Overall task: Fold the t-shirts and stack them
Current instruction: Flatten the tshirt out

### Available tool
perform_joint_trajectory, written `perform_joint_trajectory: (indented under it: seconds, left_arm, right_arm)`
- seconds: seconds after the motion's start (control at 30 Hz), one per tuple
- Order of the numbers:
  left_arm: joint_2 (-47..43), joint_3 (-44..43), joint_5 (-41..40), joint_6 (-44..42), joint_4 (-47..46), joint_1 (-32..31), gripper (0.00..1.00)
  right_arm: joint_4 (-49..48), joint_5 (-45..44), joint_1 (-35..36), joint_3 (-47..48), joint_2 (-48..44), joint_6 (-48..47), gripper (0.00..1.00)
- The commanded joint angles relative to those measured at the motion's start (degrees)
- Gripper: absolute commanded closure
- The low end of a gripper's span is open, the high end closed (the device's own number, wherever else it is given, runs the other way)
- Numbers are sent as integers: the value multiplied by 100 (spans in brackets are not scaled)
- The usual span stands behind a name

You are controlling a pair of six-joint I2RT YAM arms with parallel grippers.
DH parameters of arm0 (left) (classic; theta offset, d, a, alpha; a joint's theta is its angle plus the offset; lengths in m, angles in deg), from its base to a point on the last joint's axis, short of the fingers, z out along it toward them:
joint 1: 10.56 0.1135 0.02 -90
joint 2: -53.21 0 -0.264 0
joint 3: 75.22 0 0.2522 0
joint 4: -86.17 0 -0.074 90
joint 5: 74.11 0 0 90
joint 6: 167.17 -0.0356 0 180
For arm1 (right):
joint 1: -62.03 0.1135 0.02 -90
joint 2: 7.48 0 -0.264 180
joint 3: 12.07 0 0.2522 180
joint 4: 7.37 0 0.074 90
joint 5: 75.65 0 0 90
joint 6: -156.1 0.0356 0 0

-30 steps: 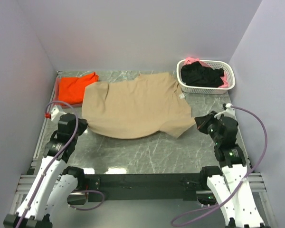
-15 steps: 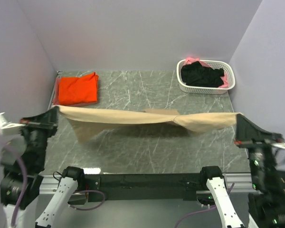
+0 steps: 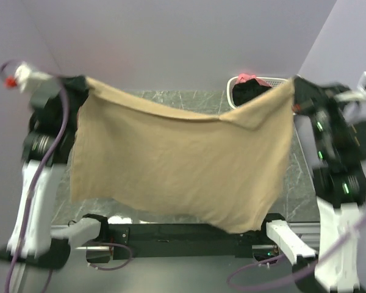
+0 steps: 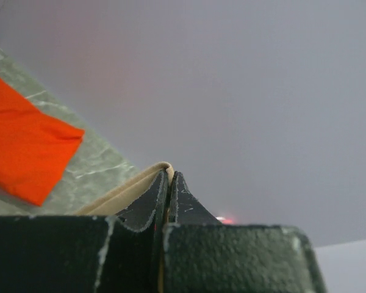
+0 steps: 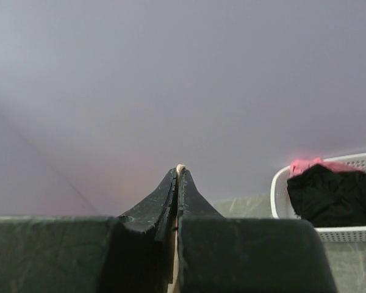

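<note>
Step in hand: I am spreading the tan t-shirt (image 3: 177, 165) out in the air. I judge this to be preparation, with the fold itself not yet begun.
Left hand: my left hand (image 4: 169, 177) is pinched flat on one upper corner of the tan t-shirt. A beige edge shows between the fingers, and the hand is raised high over the left side of the worktop (image 4: 104, 165).
Right hand: my right hand (image 5: 179, 171) is closed narrow on the opposite upper corner. A thin sliver of cloth shows at the fingertips, and it is raised to about the same height on the right side.
Tan t-shirt: it hangs as a sheet between my two hands. The upper edge sags in the middle and the lower hem is loose and uneven. I cannot tell whether the hem touches the worktop.
Orange t-shirt: the orange t-shirt (image 4: 24, 146) lies flat at the far left of the worktop, apart from the held cloth.
Remaining stock: the black t-shirt (image 5: 332, 192) and the pink t-shirt (image 5: 311, 165) sit bunched in the white basket (image 5: 277, 189) at the far right.
Progress: early. One garment is set down, one is in hand, and the rest are untouched.
Next move calls for: lowering both hands together at matched height with the span held taut. The hem should land first so the cloth lays out flat and free of creases. Release only once the cloth is fully supported.
</note>
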Motion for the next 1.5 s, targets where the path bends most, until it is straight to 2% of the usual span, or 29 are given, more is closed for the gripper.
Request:
perform_joint_trajectory:
  seconds: [0.0,0.17,0.3,0.37,0.43,0.63,0.67,0.73,0.77,0.83,0.87,0.93,0.97,1.03,1.07,1.17,1.27,1.47]
  left_arm:
    - [1541,-1158,-61,-684,-512,107,100]
    - [3013,-3235,782,-1246,-337,529,100]
    - [3480,-4639,1195,-1740,-487,836,99]
    - [3577,-5064,1388,-1845,-451,898,99]
    - [3376,-4997,1442,-1871,-486,916,99]
    - [2225,-3039,1144,-1977,-960,986,100]
    - [2076,-2331,1178,-1995,-1039,995,99]
    - [1549,-1476,1144,-2047,-1319,995,99]
    - [1347,-497,1013,-1978,-1408,995,99]
    - [671,571,880,-1733,-1689,995,99]
    - [425,1673,941,-1635,-2186,995,100]
    - [-139,2629,1370,-1399,-2629,995,99]
    - [-271,3294,1651,-1284,-2657,995,99]
    - [-579,3826,1636,-672,-2438,995,100]
    - [-710,4472,1723,-511,-2481,986,99]
    - [-1115,5485,1978,78,-2561,986,99]
    - [-1379,6032,1847,386,-2175,986,100]
    - [-1906,6604,1627,711,-988,986,100]
  right_arm:
    - [-1278,453,-26,340,1200,-249,100]
    - [-1738,243,-34,1641,2704,-398,100]
    - [-1186,129,-34,3694,3522,-566,100]
    - [-1044,295,-26,4199,3717,-496,100]
    - [-1087,357,-34,4062,3534,-443,100]
    - [-1632,621,-26,1901,2357,-547,100]
    - [-1615,630,-26,1655,2233,-583,100]
    - [-1580,848,-26,812,1830,-697,100]
    - [-1597,910,-34,452,1670,-715,100]
    - [-1623,1139,-34,-726,1232,-680,100]
    - [-1667,1174,-34,-1591,1064,-654,100]
    - [-1746,1245,-26,-2396,635,-522,100]
    - [-1807,1306,-26,-3183,501,-461,100]
    - [-2027,1463,-26,-3820,229,-267,100]
    - [-2036,1517,-26,-4293,175,-223,100]
    - [-1713,1421,-26,-4919,52,-179,100]
    - [-1379,1201,-26,-5281,95,40,100]
    - [-596,990,-26,-5607,-62,400,100]
